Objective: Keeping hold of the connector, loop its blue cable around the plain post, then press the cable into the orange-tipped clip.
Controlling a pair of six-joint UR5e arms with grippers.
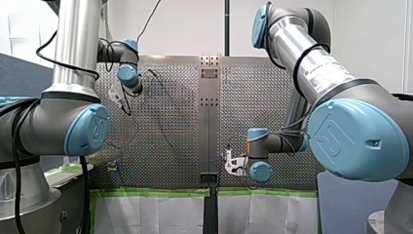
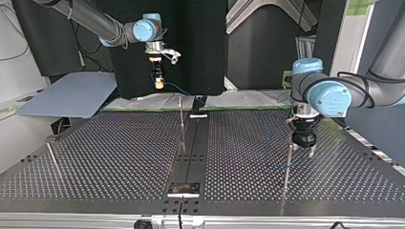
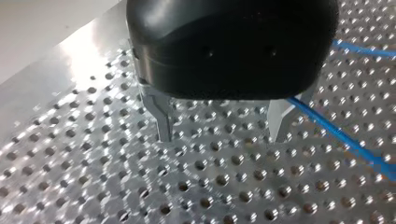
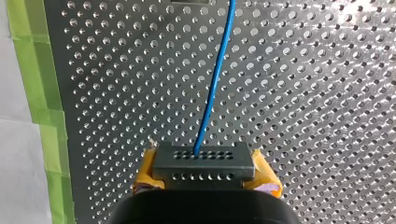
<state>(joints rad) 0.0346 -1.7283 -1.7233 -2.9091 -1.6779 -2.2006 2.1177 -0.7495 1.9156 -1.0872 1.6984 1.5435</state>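
Worktop: a metal perforated worktop (image 2: 119, 157) of two plates, with a dark centre strip (image 2: 191, 152) between them.
Edge: green tape (image 4: 37, 93) runs along one side, with white sheeting beyond it.
Room: in the top view a black panel (image 2: 191, 43) stands behind the far edge, and a grey-blue board (image 2: 71, 98) lies at the left.
Arms: two.
Tools: two.
Right tool (image 2: 158, 84): held above the worktop's far edge, its yellow pads (image 4: 144, 175) pinching the connector from both sides.
Left tool (image 3: 222, 135): black with metal fingers (image 3: 163, 121), spread apart with nothing between them, low over the worktop.
Connector (image 4: 203, 161): one, a dark block with rows of small holes.
Blue cable (image 4: 215, 84): one. It leaves the connector's face and runs ahead over the worktop. In the left wrist view it passes just beside one finger.
Posts: three thin rods show in the top view: centre post (image 2: 182, 125), right post (image 2: 287, 171) just beside the left tool, leaning post (image 2: 53, 161) at the left.
Clip: I cannot tell which is orange-tipped.
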